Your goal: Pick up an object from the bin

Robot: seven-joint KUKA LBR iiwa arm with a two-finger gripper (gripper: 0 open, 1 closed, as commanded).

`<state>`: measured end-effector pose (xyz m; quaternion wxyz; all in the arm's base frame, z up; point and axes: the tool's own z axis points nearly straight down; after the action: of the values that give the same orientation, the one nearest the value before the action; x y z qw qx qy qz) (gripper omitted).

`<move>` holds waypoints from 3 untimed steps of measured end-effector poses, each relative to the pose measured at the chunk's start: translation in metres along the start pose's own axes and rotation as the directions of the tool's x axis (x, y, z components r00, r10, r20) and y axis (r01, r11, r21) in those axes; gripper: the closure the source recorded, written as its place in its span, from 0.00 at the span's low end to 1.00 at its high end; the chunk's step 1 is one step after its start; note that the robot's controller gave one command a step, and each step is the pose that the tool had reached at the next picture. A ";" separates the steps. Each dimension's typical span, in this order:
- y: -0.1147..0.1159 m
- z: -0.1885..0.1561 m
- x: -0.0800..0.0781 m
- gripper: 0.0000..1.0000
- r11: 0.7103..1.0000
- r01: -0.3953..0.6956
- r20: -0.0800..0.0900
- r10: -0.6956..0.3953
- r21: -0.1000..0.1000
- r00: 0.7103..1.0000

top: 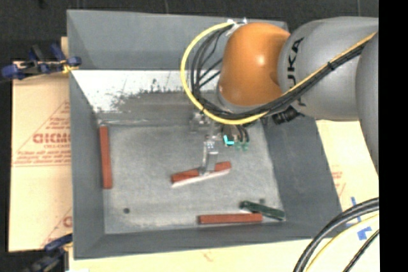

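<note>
Along the near wall of the grey metal bin (pixel 86 200) lie a long red-brown flat stick (pixel 229 219) and a dark green slim piece (pixel 262 208). Mid-floor lies a shorter red-brown stick with a pale edge (pixel 191 178). My pincer (pixel 209 164) stands on its right half; how far open, I cannot tell. My arm (pixel 331 73) reads KUKA.

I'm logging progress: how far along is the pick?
Done: the gripper is down at the red-brown stick in the bin's middle. In hand: the grasp; I can't tell whether it is secured. Left: lifting it, since the stick lies on the bin floor.
</note>
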<state>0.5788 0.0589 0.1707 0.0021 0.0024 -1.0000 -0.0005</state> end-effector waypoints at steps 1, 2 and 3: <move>0.000 -0.004 -0.002 0.00 1.000 -0.001 0.008 0.001 -0.001 1.000; -0.010 0.046 0.022 0.00 0.998 0.061 0.012 -0.061 0.002 0.998; -0.013 0.059 0.026 0.00 0.997 0.082 0.006 -0.082 0.002 0.997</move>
<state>0.5525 0.0455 0.1122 -0.0008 0.0437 -0.9990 0.0003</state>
